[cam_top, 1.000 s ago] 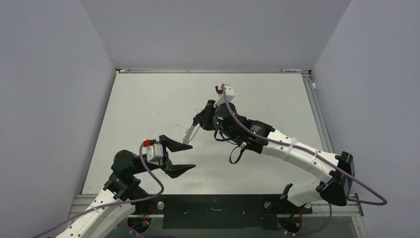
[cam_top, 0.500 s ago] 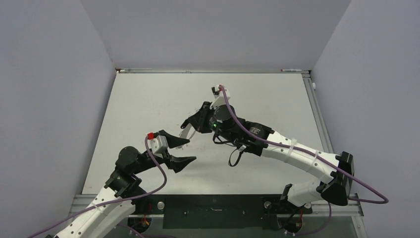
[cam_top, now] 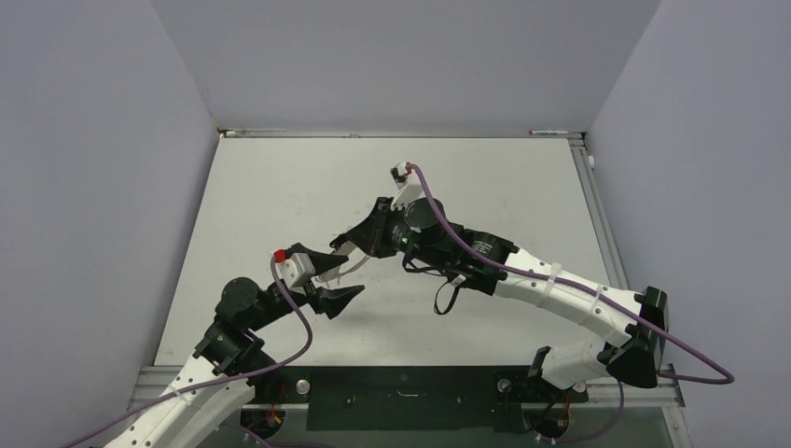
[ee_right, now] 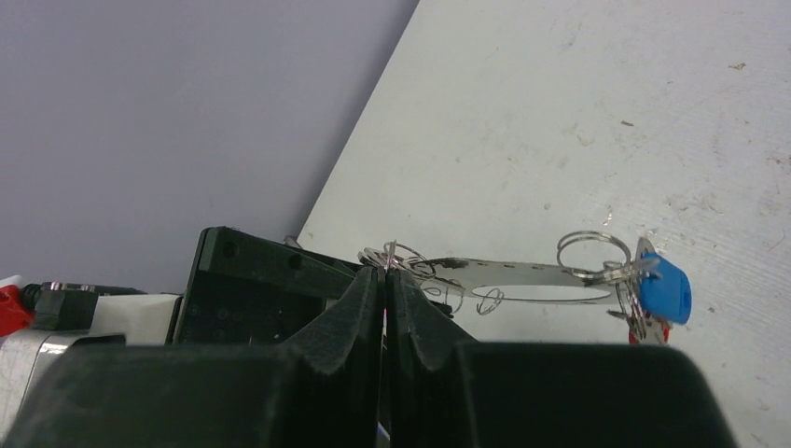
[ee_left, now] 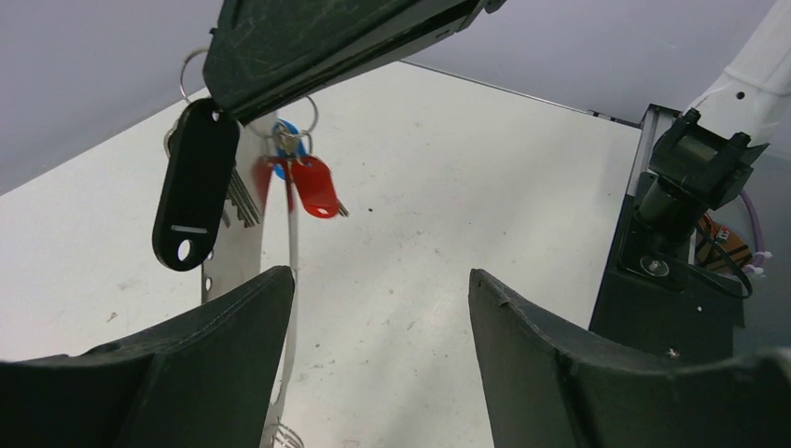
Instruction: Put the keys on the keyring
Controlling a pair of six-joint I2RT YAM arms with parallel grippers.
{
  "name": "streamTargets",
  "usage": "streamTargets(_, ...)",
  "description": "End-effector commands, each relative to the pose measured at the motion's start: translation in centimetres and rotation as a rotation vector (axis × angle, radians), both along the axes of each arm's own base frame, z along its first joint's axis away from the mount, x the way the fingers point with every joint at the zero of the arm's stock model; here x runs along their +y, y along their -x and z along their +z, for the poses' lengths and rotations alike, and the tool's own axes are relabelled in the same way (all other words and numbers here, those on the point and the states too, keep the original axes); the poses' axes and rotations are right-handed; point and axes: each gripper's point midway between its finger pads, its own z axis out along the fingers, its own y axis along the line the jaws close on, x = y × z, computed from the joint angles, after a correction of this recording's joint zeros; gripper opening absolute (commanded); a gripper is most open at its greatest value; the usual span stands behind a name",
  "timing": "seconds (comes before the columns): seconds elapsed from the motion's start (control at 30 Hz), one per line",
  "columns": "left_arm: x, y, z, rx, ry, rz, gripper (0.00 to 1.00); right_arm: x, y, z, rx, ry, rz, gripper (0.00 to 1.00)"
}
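Silver wire of the keyring [ee_right: 393, 254] sits pinched at the very tips of your right gripper [ee_right: 384, 280], its fingers pressed together on it. From the ring hang a flat metal strip [ee_right: 522, 276] and the keys [ee_left: 312, 185], with black, red and blue heads, over the table [cam_top: 261, 196]. Your right arm [cam_top: 550, 285] stretches forward and left across the middle. Your left gripper [ee_left: 381, 280] points level to the right, toward the bunch, fingers spread wide, holding nothing. The strip hangs close by one finger; you cannot tell whether they touch.

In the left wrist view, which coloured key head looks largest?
The black key head, a long oval hanging leftmost; the red key head is smaller, the blue key head mostly hidden.
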Motion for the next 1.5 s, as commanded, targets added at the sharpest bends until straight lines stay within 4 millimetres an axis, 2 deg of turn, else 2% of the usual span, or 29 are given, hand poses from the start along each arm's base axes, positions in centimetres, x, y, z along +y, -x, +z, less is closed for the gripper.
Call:
streamTargets(0.0, 0.9, -0.6, 2.8, -0.074, 0.031, 0.06, 0.66, 0.3, 1.8, 4.1, -0.055, -0.11, 0.092, 0.05)
streamTargets(0.23, 1.5, -0.7, 3.4, -0.099, 0.041, 0.09, 0.64, 0.8, 2.9, 3.1, -0.06, -0.077, 0.176, 0.05)
streamTargets(0.53, 2.1, -0.6, 3.9, -0.142, 0.044, 0.115, 0.59, 0.6, 3.8, 3.0, -0.097, -0.049, 0.242, 0.05)
streamTargets(0.9, 1.6, -0.3, 3.7, -0.13, 0.035, 0.08, 0.57, -1.3, 3.6, 4.8, -0.129, -0.106, 0.261, 0.05)
streamTargets(1.13, 1.5, -0.4, 3.6, -0.126, 0.029, 0.075, 0.56, -1.2, 4.5, 5.2, -0.126, -0.144, 0.321, 0.05)
streamTargets(1.23, 1.3, -0.2, 3.6, -0.129, 0.03, 0.061, 0.55, -1.1, 4.6, 4.8, -0.123, -0.138, 0.332, 0.05)
streamTargets(1.47, 1.1, 0.2, 3.8, -0.136, 0.039, 0.036, 0.49, 0.0, 5.1, 2.3, -0.097, -0.08, 0.383, 0.05)
